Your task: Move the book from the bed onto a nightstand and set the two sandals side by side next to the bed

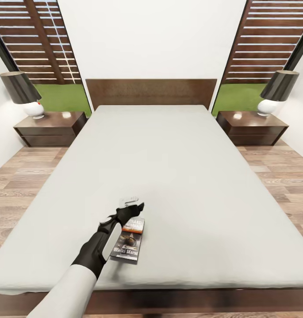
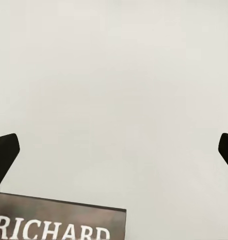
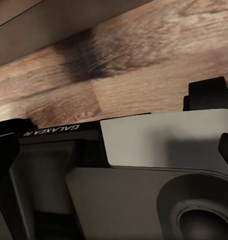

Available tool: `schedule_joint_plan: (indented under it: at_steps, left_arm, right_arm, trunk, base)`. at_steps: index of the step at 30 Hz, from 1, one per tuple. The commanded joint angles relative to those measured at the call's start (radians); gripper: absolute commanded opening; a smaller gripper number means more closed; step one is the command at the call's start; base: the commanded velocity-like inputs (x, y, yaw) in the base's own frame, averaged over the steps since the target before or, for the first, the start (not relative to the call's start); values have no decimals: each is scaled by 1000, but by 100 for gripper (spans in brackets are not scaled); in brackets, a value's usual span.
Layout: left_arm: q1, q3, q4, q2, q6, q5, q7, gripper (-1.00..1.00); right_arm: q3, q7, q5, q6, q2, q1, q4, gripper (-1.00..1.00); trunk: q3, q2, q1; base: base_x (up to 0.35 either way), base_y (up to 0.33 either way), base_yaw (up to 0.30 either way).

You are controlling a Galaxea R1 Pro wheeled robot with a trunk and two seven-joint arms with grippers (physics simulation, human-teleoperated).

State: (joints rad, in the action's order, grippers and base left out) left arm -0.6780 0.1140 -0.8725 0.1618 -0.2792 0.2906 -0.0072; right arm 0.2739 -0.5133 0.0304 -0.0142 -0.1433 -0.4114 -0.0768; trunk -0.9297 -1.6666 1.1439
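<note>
While your left gripper [image 1: 132, 204] hangs over the near part of the bed [image 1: 178, 168], its fingers are spread wide with nothing between them, and the left wrist view bears that out: one dark fingertip [image 2: 4, 152] at each edge of the picture, pale mattress between. The book [image 1: 130, 240] lies flat on the mattress close to the near edge, a little left of the middle, partly under your forearm; its far end sits just short of the fingertips, so I judge you are lined up past it, probably to come down on that far edge, and you may need to draw back a touch before closing. Your right gripper [image 3: 221, 120] hangs low by the robot's own body, with wood plank floor [image 3: 144, 60] beyond it, and I cannot tell whether it is spread or closed. For the drop-off you have a dark nightstand [image 1: 50, 128] at far left and another [image 1: 252, 127] at far right, each beside the headboard [image 1: 151, 91] and each carrying a lamp [image 1: 24, 93], so aim for the bare part of the glossy top. Plank flooring runs down both sides of the bed, with white wall and slatted fence past the windows.
</note>
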Motion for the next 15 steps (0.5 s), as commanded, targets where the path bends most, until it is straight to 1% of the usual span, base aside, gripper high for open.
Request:
schedule_joint_plan:
  at_steps: [1,3,9,15]
  left_arm:
    - [0,0,-1,-1,12,7,0,100]
    - [0,0,0,-2,31,7,1,100]
    - [1,0,2,-1,44,7,2,100]
    - [1,0,3,-1,44,8,4,100]
  right_arm:
    - [5,-4,3,-2,-1,-1,-3,100]
    - [5,-4,3,-2,-1,-1,-3,100]
    - [5,-4,3,-2,-1,-1,-3,100]
    - [5,-4,3,-2,0,-1,-3,100]
  trunk:
    - [-1,0,0]
    - [-1,0,0]
    - [-1,0,0]
    - [-19,-42,23]
  base:
    - [0,0,0]
    - [0,0,0]
    - [0,0,0]
    - [0,0,0]
